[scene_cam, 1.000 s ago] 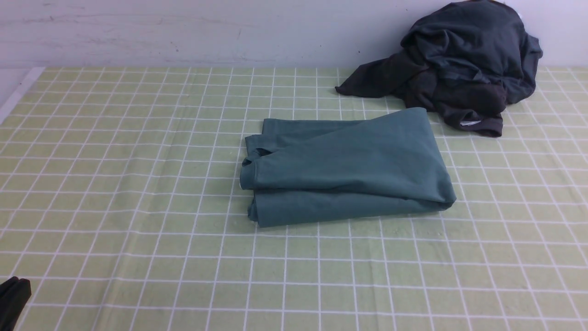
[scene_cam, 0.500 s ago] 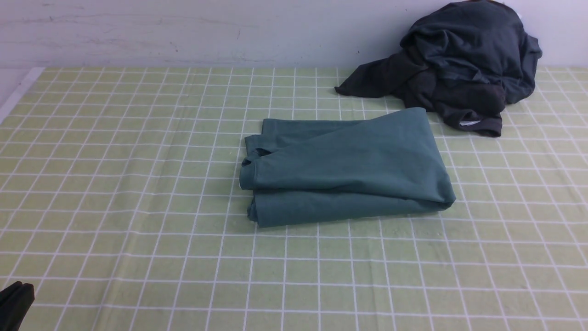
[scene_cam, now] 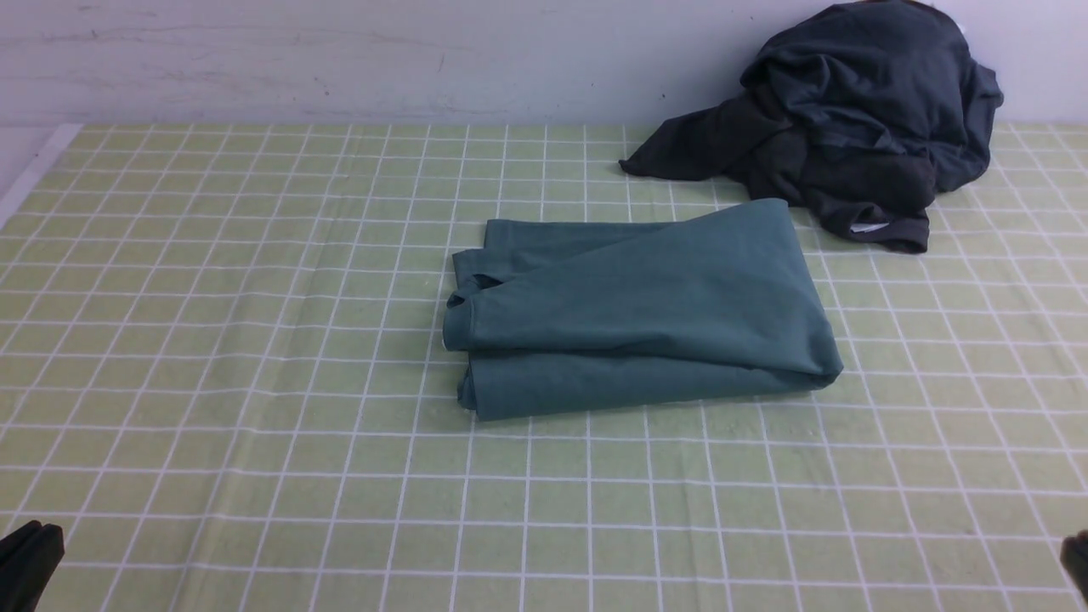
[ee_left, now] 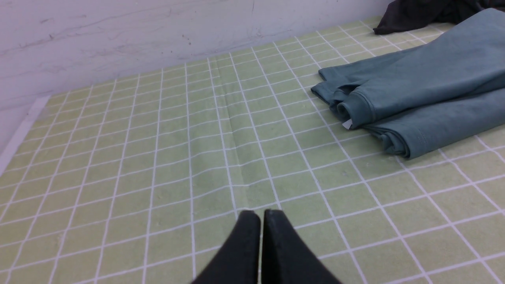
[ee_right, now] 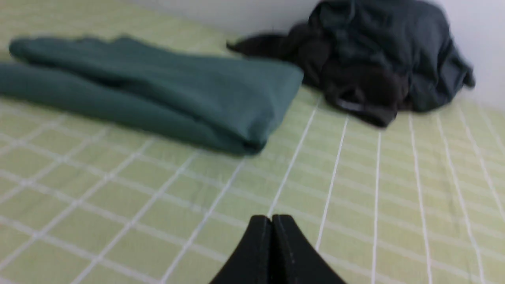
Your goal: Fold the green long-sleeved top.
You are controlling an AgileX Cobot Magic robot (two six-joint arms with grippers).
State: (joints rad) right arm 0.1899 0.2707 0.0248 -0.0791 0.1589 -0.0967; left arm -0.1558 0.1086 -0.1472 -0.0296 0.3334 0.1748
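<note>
The green long-sleeved top (scene_cam: pixel 637 310) is lying folded mid-surface, long axis running left-right, well ahead of both arms. Left fingers (ee_left: pixel 260 215) and right fingers (ee_right: pixel 272 219) are sitting pressed together, holding nothing, and neither's looking clearly nearer.

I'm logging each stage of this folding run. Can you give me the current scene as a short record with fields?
surface: green checked cloth covering the table
green long-sleeved top: folded into a compact stack near the table's middle, free of both arms
dark garments: crumpled heap at the far right, against the wall
left end effector: shut, empty, low at the near left corner
right end effector: shut, empty, at the near right edge
task stage: top looks folded
</note>
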